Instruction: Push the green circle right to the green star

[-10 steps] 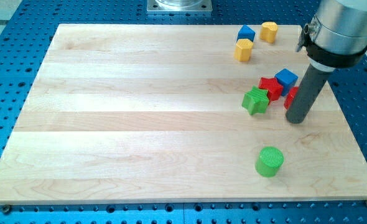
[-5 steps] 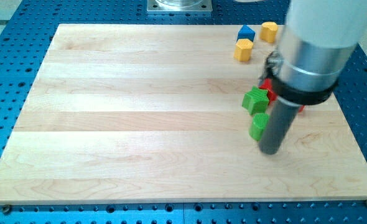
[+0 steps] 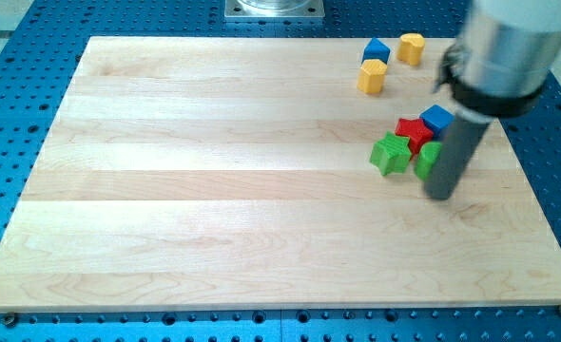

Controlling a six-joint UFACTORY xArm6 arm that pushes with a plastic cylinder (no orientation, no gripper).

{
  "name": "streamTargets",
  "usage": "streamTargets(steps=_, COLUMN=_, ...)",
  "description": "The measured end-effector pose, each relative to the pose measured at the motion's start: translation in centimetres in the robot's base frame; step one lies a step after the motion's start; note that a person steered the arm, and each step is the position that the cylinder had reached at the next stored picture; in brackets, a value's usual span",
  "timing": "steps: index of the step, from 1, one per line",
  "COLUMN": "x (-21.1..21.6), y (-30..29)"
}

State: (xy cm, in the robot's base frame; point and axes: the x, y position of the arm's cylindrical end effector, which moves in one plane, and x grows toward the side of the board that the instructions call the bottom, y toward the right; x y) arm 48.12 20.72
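Note:
The green star [image 3: 390, 154] lies on the wooden board [image 3: 214, 171] at the right middle. The green circle [image 3: 426, 161] sits just right of the star, close to it, with its right side hidden behind my rod. My tip [image 3: 440, 195] rests on the board at the circle's lower right, touching or nearly touching it. A red block [image 3: 413, 131] and a blue block [image 3: 437, 119] lie just above the circle.
A blue block [image 3: 376, 49], a yellow block [image 3: 373, 76] and another yellow block [image 3: 411, 47] sit near the board's top right. The board's right edge is a short way right of my tip. A blue perforated table surrounds the board.
The green circle has moved from the lower right up and is now right of the green star. My rod swung down to it, then came back up and right with it.

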Motion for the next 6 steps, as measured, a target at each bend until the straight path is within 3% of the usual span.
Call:
streamTargets(steps=3, x=0.2, y=-0.8)
streamTargets(steps=5, x=1.5, y=-11.5)
streamTargets(steps=6, x=-2.5, y=-14.1)
